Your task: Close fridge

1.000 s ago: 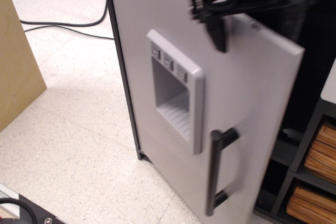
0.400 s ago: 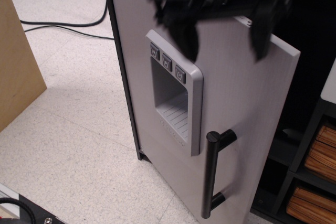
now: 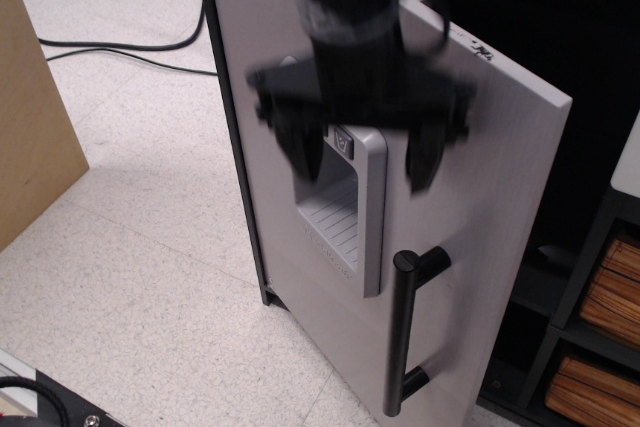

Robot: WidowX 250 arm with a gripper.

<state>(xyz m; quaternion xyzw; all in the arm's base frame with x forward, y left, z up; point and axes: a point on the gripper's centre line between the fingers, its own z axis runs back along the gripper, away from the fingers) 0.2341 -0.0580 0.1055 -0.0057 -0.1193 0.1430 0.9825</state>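
The gripper [image 3: 362,162], blurred, hangs with fingers [image 3: 300,152] spread and empty before the dispenser recess [image 3: 335,212] of the fridge [image 3: 480,207], whose door stands partly open, centre-right

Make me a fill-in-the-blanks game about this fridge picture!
1. The light grey fridge door stands ____, not shut.
2. The bar handle on the door is coloured ____.
3. The black robot gripper hangs with its jaws ____, holding nothing.
4. Black cables lie on the ____.

Missing words: open; black; open; floor
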